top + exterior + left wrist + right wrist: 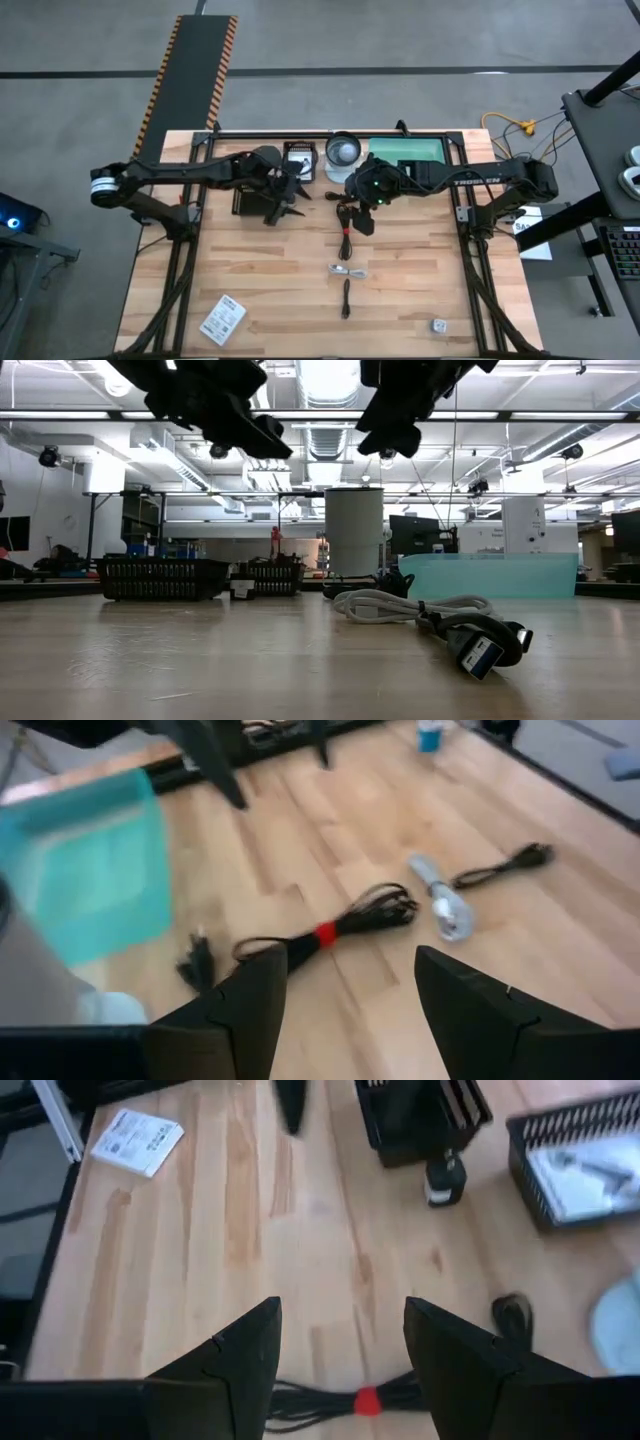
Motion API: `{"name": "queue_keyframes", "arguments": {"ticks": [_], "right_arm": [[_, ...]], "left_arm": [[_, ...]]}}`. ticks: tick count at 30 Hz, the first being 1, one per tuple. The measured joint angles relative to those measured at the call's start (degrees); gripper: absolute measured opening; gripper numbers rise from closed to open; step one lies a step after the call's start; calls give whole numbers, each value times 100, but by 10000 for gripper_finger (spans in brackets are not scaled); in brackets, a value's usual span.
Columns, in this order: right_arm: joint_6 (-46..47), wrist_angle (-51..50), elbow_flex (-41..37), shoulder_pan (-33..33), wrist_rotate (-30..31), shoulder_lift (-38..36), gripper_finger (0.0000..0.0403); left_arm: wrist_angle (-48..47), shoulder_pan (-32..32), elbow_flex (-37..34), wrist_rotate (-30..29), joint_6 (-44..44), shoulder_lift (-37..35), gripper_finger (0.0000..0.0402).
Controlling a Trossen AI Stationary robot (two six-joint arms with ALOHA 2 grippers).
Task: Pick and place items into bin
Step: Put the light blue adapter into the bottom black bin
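Basket (585, 1165) – white packet (590, 1170) inside (teal bin (90, 880) apart).

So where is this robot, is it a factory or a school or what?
Probably a big workshop or robot lab. The ceiling has bare pipes and strip lights, the floor is plain grey concrete, and a striped hazard ramp lies beside the wooden table. More benches stand behind.
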Motion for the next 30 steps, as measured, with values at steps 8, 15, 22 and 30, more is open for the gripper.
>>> {"name": "queue_keyframes", "arguments": {"ticks": [8, 15, 22, 30], "right_arm": [[1430, -1197, 149, 346, 1, -7, 198], [2929, -2282, 154, 1031, 1, -9, 198], [3577, -2580, 117, 1955, 2, -9, 199], [4213, -2573, 145, 3114, 207, -9, 199]], "left_arm": [[43, -18, -267, -35, -3, -264, 203], [85, -18, -267, -67, -40, -264, 203], [94, -16, -267, -67, 5, -264, 203], [94, -12, -267, -136, 9, -264, 203]]}}
